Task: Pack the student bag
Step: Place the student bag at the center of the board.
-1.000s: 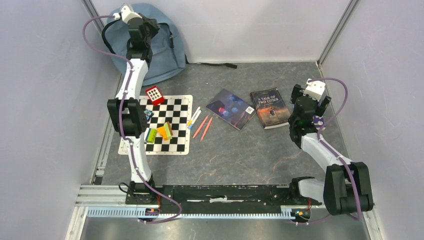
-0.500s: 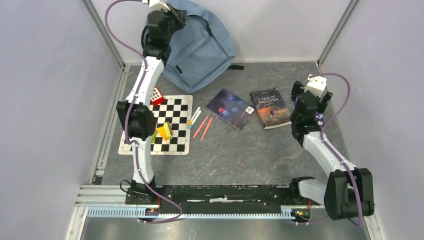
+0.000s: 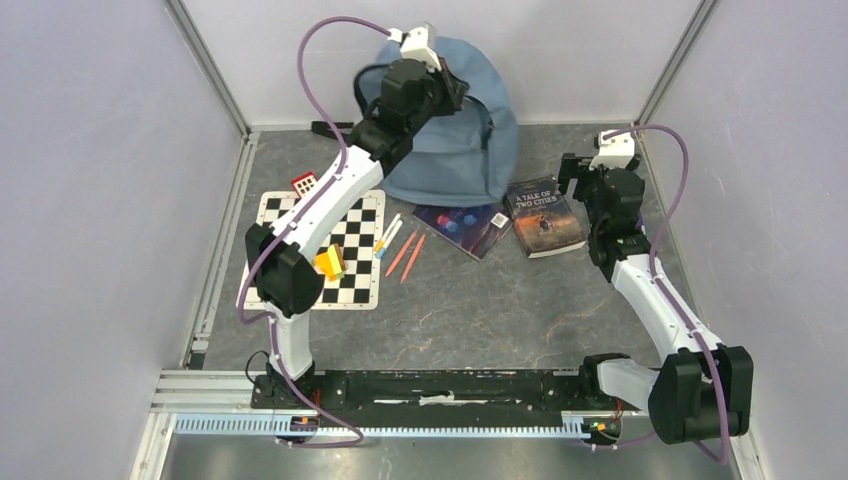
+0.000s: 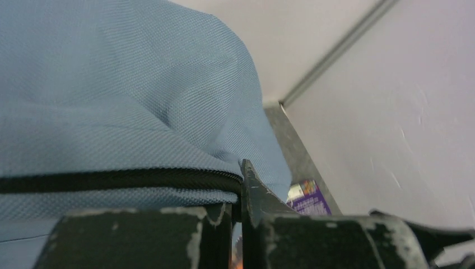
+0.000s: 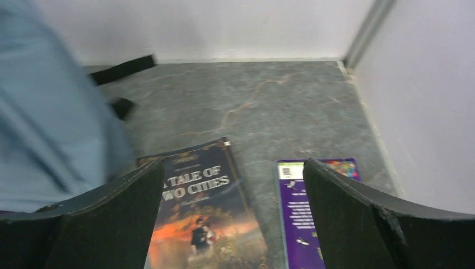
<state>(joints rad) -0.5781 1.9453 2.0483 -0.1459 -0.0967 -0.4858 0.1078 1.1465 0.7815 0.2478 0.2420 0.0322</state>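
Left gripper (image 4: 235, 189): pinches the student bag (image 3: 455, 150) at a dark zip seam, with fingers (image 4: 263, 224) almost together and blue cloth between them. Reaches far back over the checkered mat (image 3: 360, 280) to do so.

Student bag: hangs from the left gripper at the back, in front of the pale wall, a bit right of the middle. Runs long-ways from top to bottom. Points its round end up, by the gripper, and its wide end down toward the table. Covers the far corner of a blue book (image 3: 462, 228) with that wide end. Trails a black strap (image 3: 330, 128) on the floor to the left.

Right gripper (image 5: 232, 168): wide open, holds nothing. Looks down on a book named A Tale of Two Cities (image 3: 540, 215) and a purple book (image 5: 294, 218) just to its right.

On the mat: a red cube (image 3: 304, 184) at the far edge, an orange block (image 3: 330, 262) nearer. Beside the mat: a few thin pens (image 3: 400, 245).

Floor (image 3: 480, 310): dark grey, like stone with pale veins. Walls: plain and pale on three sides, with metal posts in the back corners. Near edge: a metal rail (image 3: 400, 425) below both arm bases.
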